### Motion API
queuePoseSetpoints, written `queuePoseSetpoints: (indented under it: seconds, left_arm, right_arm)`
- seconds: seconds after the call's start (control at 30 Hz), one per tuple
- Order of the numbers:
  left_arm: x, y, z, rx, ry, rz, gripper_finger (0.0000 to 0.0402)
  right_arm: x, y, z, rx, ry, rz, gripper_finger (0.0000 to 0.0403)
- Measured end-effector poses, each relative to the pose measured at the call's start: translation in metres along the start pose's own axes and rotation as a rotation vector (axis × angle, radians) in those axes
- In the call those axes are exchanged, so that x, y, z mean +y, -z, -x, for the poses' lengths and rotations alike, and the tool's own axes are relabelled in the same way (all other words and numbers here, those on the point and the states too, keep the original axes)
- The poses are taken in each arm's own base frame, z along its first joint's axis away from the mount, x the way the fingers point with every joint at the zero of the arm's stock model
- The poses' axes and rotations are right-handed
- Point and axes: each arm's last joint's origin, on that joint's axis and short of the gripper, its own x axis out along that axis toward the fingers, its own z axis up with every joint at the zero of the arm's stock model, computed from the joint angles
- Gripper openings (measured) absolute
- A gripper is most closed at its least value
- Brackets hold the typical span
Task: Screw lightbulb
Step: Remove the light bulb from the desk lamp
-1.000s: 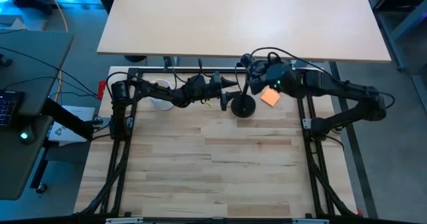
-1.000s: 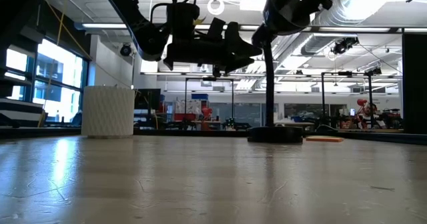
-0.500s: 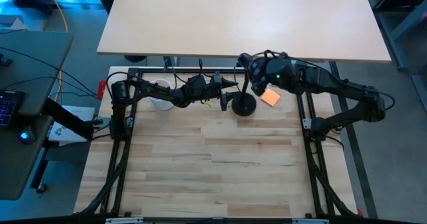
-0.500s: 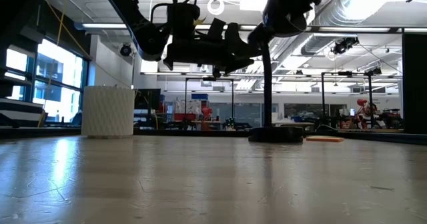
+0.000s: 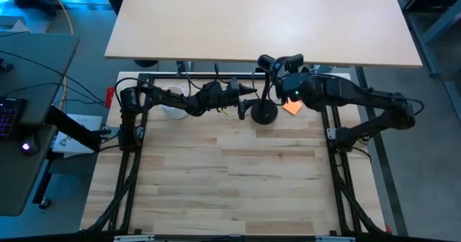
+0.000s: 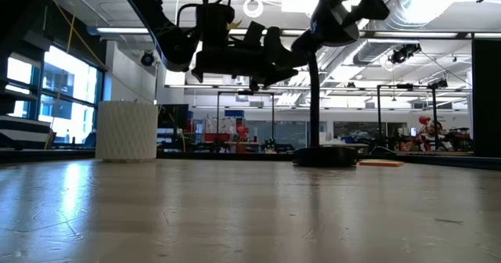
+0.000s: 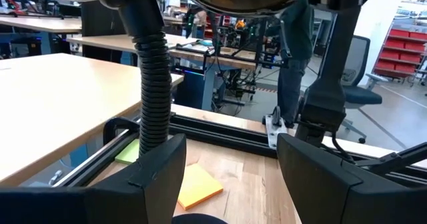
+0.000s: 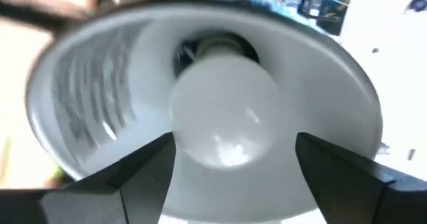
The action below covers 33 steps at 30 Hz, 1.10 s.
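The lightbulb (image 8: pixel 223 114) sits inside the lamp's white shade (image 8: pixel 87 111), base in the socket. The right claw (image 8: pixel 233 184) faces straight into the shade, fingers spread wide on either side of the bulb, not touching it. The left claw (image 7: pixel 230 177) stands open just short of the lamp's ribbed neck (image 7: pixel 155 77), above an orange sticky note (image 7: pixel 199 186) on the table (image 5: pixel 238 177).

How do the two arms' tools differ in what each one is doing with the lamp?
The left tool stands open just short of the lamp's ribbed black neck; the right tool faces into the lamp shade, fingers flanking the lightbulb without visibly touching it. The left tool's gap looks narrower than the right's. Both are open, at the table's far edge.
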Motion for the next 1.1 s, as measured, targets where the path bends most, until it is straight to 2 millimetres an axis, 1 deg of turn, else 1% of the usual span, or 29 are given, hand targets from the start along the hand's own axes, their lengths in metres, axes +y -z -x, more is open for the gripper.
queuePoseSetpoints:
  seconds: [0.1, 0.17, 0.37, 0.5, 0.57, 0.63, 0.73, 0.83, 0.93, 1.0, 1.1]
  left_arm:
    - [0.000, 0.000, 0.000, 0.000, 0.000, 0.000, 0.0229]
    - [0.000, 0.000, 0.000, 0.000, 0.000, 0.000, 0.0229]
    - [0.000, 0.000, 0.000, 0.001, 0.000, 0.000, 0.0229]
    - [0.000, 0.000, 0.000, 0.001, 0.000, 0.000, 0.0229]
    - [0.000, 0.000, 0.000, 0.001, 0.000, 0.000, 0.0229]
    - [0.000, 0.000, 0.000, 0.001, 0.000, 0.001, 0.0229]
    - [0.000, 0.000, 0.000, 0.003, 0.000, 0.001, 0.0229]
    - [0.000, 0.000, 0.000, 0.003, 0.000, 0.001, 0.0229]
    - [0.000, 0.000, 0.000, 0.001, 0.000, 0.001, 0.0229]
    - [0.000, 0.000, 0.000, 0.000, 0.000, 0.001, 0.0229]
    - [0.000, 0.000, 0.000, 0.000, -0.001, 0.002, 0.0229]
  right_arm:
    - [0.001, -0.002, 0.005, 0.036, 0.037, 0.033, 0.0307]
    - [0.002, -0.005, 0.009, 0.019, 0.045, -0.021, 0.0307]
    - [0.006, -0.014, 0.026, -0.043, 0.064, -0.291, 0.0307]
    - [0.010, -0.019, 0.038, -0.095, 0.060, -0.508, 0.0307]
    - [0.011, -0.019, 0.042, -0.119, 0.044, -0.626, 0.0307]
    - [0.011, -0.015, 0.046, -0.145, 0.010, -0.758, 0.0307]
    - [0.009, -0.003, 0.048, -0.164, -0.056, -0.986, 0.0307]
    - [0.005, 0.013, 0.048, -0.192, -0.189, -1.232, 0.0307]
    - [0.003, 0.025, 0.044, -0.173, -0.324, -1.473, 0.0307]
    - [0.003, 0.028, 0.039, -0.144, -0.385, -1.572, 0.0307]
    - [0.003, 0.024, 0.030, -0.123, -0.437, -1.636, 0.0307]
